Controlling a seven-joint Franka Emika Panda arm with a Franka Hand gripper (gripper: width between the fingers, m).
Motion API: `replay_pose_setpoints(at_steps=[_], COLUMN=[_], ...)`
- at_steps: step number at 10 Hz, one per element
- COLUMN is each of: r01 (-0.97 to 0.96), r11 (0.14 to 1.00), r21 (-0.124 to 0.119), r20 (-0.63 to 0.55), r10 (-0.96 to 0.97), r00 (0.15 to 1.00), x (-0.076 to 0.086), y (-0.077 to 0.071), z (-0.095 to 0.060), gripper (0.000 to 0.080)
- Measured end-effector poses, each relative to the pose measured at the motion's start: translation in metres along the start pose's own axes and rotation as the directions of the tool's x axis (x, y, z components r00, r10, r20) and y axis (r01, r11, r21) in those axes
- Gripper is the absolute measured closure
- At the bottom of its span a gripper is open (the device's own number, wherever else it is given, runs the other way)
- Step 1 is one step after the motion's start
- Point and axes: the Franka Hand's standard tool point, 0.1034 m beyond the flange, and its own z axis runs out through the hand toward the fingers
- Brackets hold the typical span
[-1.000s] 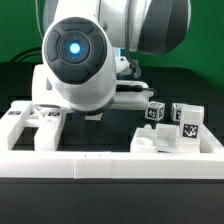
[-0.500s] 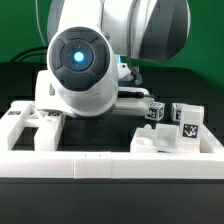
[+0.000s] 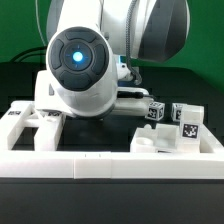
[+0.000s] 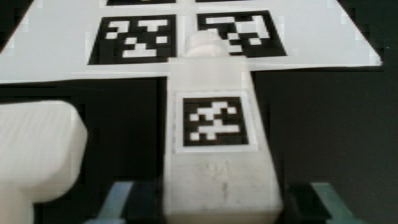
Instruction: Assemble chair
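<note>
Wrist view: the chair piece [image 4: 217,150] runs lengthwise straight from the hand [image 4: 221,200] toward the marker board [image 4: 320,55]. The fingers [image 4: 121,200] straddle its near end at a narrow spread, closed on its sides.

Exterior view: border rail [image 3: 110,160] lies across the desk [image 3: 12,85] front. Behind it, slotted panel [image 3: 28,122] sits at the view's left and block [image 3: 158,142] at the right, with first cube [image 3: 155,111] and second cube [image 3: 186,118] just behind the block.

Wrist view: long tagged piece [image 4: 215,130] lies between the tool [image 4: 221,200] fingers with one against each side. Marker board [image 4: 178,40] lies beyond it and another piece [image 4: 36,150] beside it.
</note>
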Motion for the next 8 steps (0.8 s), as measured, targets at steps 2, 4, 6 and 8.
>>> replay_pose_setpoints(at_steps=[2, 4, 6, 8], r01=[0.002, -0.003, -0.016, -0.020], r11=[1.000, 1.000, 1.000, 1.000], r21=[-0.001, -0.002, -0.001, 0.001], r20=[0.000, 0.016, 0.005, 0.007], r10=[-0.002, 0.003, 0.016, 0.020], r00=[1.000, 1.000, 1.000, 1.000], x=[-0.003, -0.020, -0.035, -0.032], y=[-0.003, -0.013, -0.020, -0.018], z=[-0.007, -0.031, -0.054, -0.050], gripper=[0.0515, 0.0515, 0.0515, 0.0515])
